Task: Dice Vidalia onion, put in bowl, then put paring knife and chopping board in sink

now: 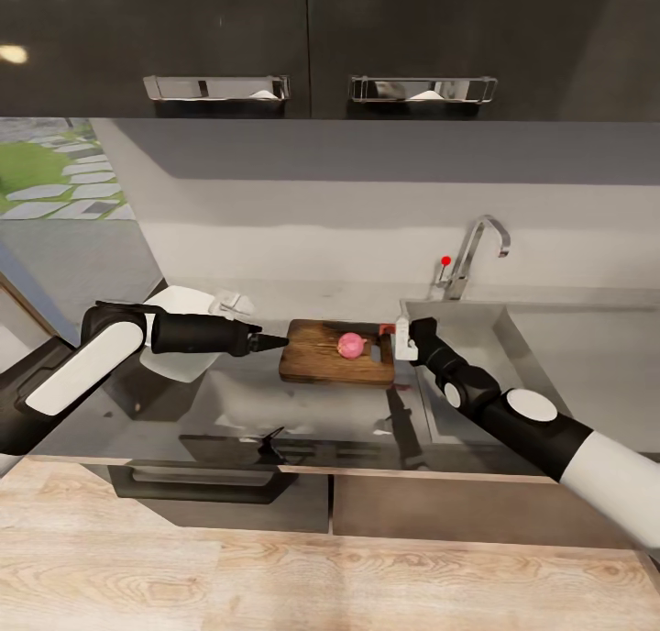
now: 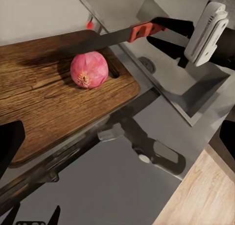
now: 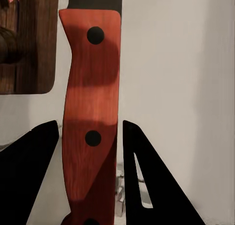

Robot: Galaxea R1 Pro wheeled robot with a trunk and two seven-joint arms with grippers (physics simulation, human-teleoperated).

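A pink Vidalia onion (image 1: pixel 351 345) (image 2: pixel 89 69) sits whole on the dark wooden chopping board (image 1: pixel 321 360) (image 2: pixel 44 102), near the board's slot handle. My right gripper (image 1: pixel 401 336) (image 3: pixel 90 124) is shut on the paring knife's reddish handle (image 1: pixel 385 328) (image 2: pixel 144 31) (image 3: pixel 90 107). The dark blade (image 2: pixel 93 42) reaches over the board just past the onion's top; I cannot tell whether it touches. My left gripper (image 1: pixel 272 341) (image 2: pixel 120 132) hovers open at the board's left edge, holding nothing. The white bowl (image 1: pixel 179 360) rests on the countertop (image 1: pixel 229 402), partly hidden behind my left arm.
The steel sink (image 1: pixel 477 337) (image 2: pixel 196 87) lies right of the board, with its chrome tap (image 1: pixel 477 246) and red knob (image 1: pixel 445 260) behind. Dark wall cabinets (image 1: pixel 321 44) hang overhead. The countertop's wood front edge (image 1: pixel 302 470) runs near me.
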